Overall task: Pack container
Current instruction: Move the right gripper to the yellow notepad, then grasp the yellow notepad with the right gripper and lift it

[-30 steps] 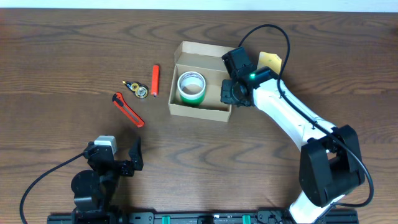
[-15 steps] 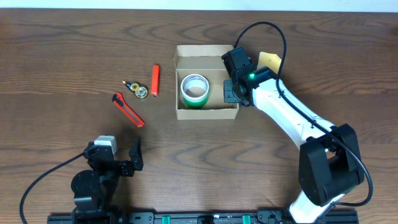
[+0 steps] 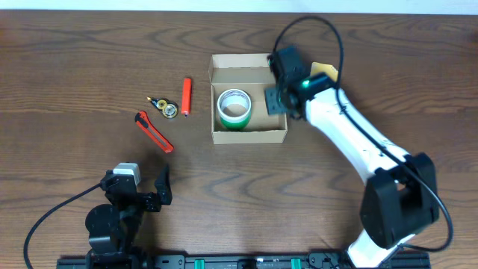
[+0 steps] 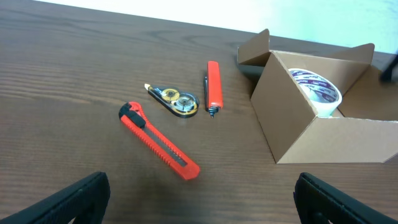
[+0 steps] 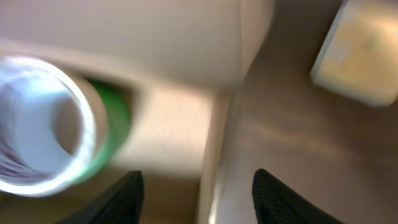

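Container (image 3: 249, 137) wall between spread right fingers (image 5: 127, 199)

Right arm (image 3: 351, 138) outstretched, right pincer (image 5: 198, 186) parted, left pincer (image 4: 202, 186) parted

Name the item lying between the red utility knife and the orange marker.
A small correction-tape dispenser lies between the knife and the marker, touching neither. The left wrist view shows it most clearly.

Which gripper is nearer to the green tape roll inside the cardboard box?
Right. The right gripper is at the right wall of the cardboard box, close beside the green tape roll; the left gripper is far away, past the red utility knife.
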Controlling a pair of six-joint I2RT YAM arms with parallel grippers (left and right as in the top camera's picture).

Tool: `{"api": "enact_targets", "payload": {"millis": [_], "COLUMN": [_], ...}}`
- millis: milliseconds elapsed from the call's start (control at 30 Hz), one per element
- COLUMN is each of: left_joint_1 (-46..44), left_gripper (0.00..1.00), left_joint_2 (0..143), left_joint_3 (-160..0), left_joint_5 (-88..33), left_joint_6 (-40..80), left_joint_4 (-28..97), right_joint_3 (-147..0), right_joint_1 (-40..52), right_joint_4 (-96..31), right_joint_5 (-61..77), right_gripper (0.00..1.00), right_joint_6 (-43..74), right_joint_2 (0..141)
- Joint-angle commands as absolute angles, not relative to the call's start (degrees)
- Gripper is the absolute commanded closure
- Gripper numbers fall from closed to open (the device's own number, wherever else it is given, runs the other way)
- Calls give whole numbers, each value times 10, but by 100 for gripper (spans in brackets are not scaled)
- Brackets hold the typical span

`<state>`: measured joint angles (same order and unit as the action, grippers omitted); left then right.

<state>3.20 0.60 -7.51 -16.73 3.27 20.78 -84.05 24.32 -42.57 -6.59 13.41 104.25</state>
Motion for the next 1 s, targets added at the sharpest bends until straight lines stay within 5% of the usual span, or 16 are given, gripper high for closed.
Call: {"api": "enact_targets", "payload": {"millis": [0, 167, 967], "left_joint_1": [30, 30, 30], "left_gripper": [5, 5, 5], "left_joint_2": [3, 3, 3], "left_joint_3": [-63, -63, -63], "left_joint_5": [-171, -171, -171], "left_joint_6": [41, 41, 41], "left_joint_4": [210, 210, 210], "right_joint_3": [-897, -902, -916], "right_joint_1": [196, 112, 25], "right_joint_4": [-417, -394, -354], "right_joint_5": [-58, -57, -56], "right_gripper": [29, 1, 1], "right_joint_6": [53, 67, 81], "right_joint_2": [983, 981, 1170]}}
